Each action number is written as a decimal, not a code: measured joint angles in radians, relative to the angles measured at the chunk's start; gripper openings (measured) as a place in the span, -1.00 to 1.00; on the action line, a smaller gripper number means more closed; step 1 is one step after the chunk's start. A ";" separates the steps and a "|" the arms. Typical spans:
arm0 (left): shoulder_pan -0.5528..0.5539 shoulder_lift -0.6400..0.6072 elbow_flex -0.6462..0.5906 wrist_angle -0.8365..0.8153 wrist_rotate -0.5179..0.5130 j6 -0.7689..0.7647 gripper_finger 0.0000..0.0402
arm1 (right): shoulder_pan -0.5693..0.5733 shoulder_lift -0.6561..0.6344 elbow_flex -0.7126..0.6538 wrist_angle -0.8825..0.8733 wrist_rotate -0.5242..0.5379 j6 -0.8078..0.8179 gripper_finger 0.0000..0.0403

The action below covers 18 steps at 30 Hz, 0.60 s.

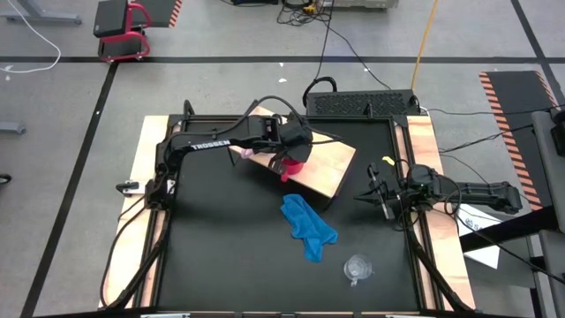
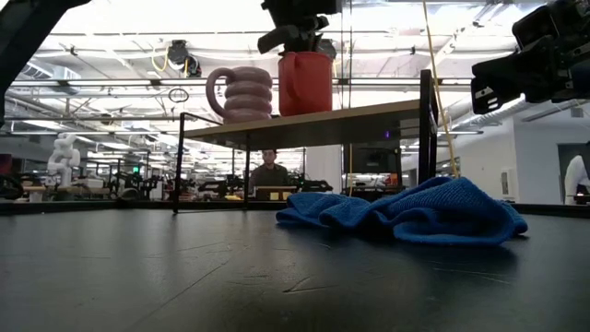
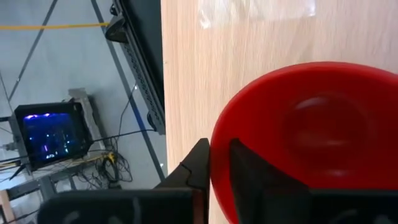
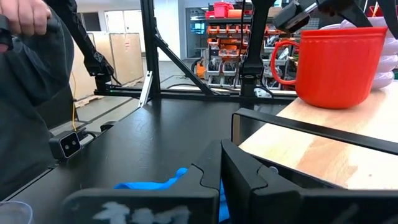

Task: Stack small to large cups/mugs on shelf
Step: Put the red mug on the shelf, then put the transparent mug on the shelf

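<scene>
A red mug (image 1: 288, 169) stands upright on the light wooden shelf (image 1: 328, 168), next to a ribbed lilac-pink mug (image 1: 247, 152). Both show in the low view, the red mug (image 2: 305, 84) and the pink mug (image 2: 243, 93) on the shelf's board (image 2: 304, 123). My left gripper (image 3: 219, 168) is over the red mug (image 3: 311, 137) and shut on its rim. A clear cup (image 1: 357, 268) stands on the black tabletop near the front. My right gripper (image 1: 374, 191) is shut and empty, off the shelf's right end. My left gripper holds the red mug by its rim (image 3: 217, 146), one finger (image 3: 245, 171) inside the mug and one finger (image 3: 198, 165) outside. It comes from above, pointing down. The mug stands upright with its bottom on the shelf (image 2: 305, 112).
A crumpled blue cloth (image 1: 309, 228) lies on the tabletop in front of the shelf. Black frame posts (image 2: 427, 129) stand around the table. A person (image 4: 28, 74) is close beside the table, and another person (image 2: 268, 171) is in the room behind.
</scene>
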 joint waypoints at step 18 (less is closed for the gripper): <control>0.001 -0.003 -0.005 -0.011 -0.007 -0.017 -0.15 | 0.000 0.000 0.000 0.000 0.000 0.004 -1.00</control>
